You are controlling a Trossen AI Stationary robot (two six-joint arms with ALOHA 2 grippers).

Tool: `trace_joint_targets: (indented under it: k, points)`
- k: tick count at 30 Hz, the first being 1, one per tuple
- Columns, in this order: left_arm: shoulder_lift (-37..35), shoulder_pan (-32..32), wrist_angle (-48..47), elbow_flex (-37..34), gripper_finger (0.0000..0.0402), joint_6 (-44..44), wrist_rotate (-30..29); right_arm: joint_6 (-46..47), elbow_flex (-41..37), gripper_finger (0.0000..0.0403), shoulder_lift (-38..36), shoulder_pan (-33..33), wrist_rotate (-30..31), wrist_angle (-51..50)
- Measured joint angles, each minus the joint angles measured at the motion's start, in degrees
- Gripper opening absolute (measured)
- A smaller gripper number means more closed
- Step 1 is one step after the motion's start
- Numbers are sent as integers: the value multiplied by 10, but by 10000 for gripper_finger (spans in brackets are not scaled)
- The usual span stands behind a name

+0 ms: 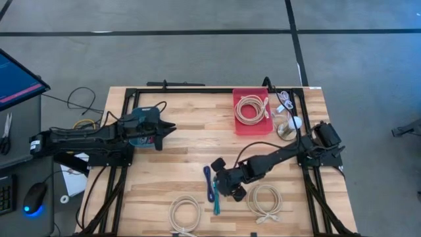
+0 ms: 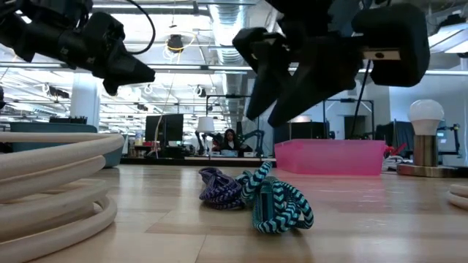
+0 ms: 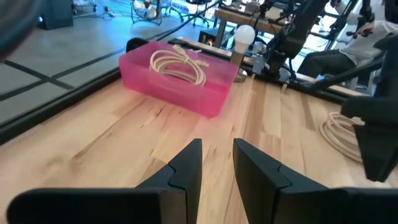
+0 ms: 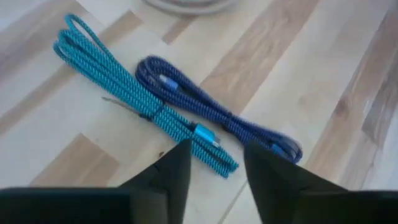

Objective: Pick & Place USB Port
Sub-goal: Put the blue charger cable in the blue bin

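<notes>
Two bundled USB cables lie side by side on the wooden table, a teal one (image 4: 118, 87) (image 1: 216, 197) and a dark blue one (image 4: 205, 109) (image 1: 208, 178). In the low view the teal bundle (image 2: 281, 208) and the blue bundle (image 2: 219, 188) rest flat on the boards. My right gripper (image 4: 214, 165) (image 1: 227, 183) hangs open just above them, pointing steeply down, with nothing between its fingers. My left gripper (image 3: 216, 158) (image 1: 170, 127) hovers nearly closed over the table's left half, well clear of the cables.
A pink bin (image 1: 253, 125) at the back right holds a coiled white cable (image 1: 251, 107). More white coils lie near the front edge (image 1: 185, 214) (image 1: 264, 201). A small lamp with a round bulb (image 1: 289, 125) stands beside the bin.
</notes>
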Motion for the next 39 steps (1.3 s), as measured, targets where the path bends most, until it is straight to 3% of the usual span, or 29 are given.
trace_joint_targets:
  k: [4, 8, 28, 33, 39]
  points:
    - [0, 0, 1, -1, 90, -2, 0, -4, 0, 194, 0, -2, 0, 13]
    - [0, 0, 2, -1, 90, -2, 0, 0, 0, 215, 2, -10, 0, 15]
    - [-1, 0, 5, -1, 90, -2, 0, 12, 2, 194, 92, -18, -45, 48]
    - [-1, 0, 5, -2, 90, -2, 0, 34, 1, 157, 89, -22, -44, 40]
    - [-1, 0, 5, -1, 90, -2, 0, 41, 1, 45, 86, -28, -41, 33]
